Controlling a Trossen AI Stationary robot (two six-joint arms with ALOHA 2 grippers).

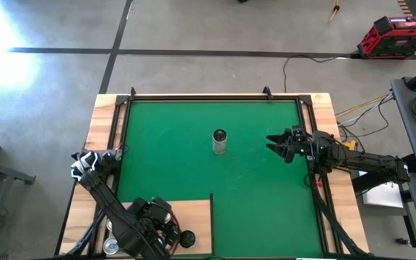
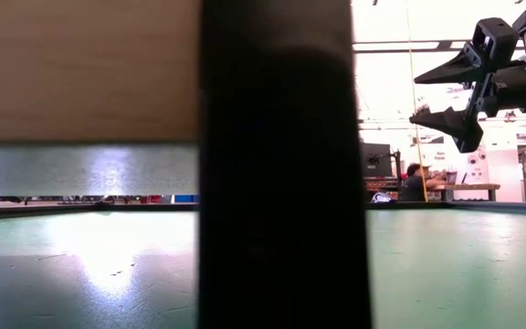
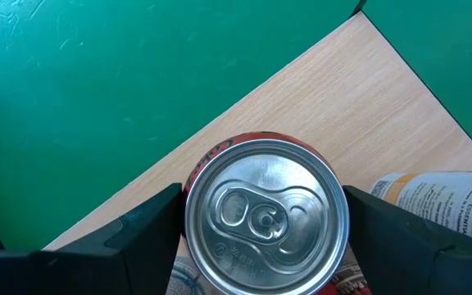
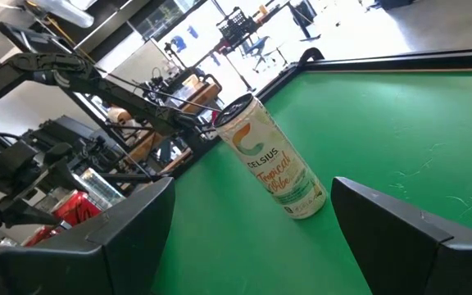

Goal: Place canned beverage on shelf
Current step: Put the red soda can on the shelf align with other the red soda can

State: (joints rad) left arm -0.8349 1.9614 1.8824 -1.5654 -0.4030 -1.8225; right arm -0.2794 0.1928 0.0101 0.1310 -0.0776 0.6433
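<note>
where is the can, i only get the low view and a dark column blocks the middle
observer: a white can stands upright mid-mat, just past the fingertips of the right gripper, which is open and empty.
operator: what's the left arm doing
observer: the left gripper is shut on a red can above the shelf, at the mat's near left corner.
operator: anything else there
observer: a pale printed can sits right beside the red one; can't tell if they touch.
</note>
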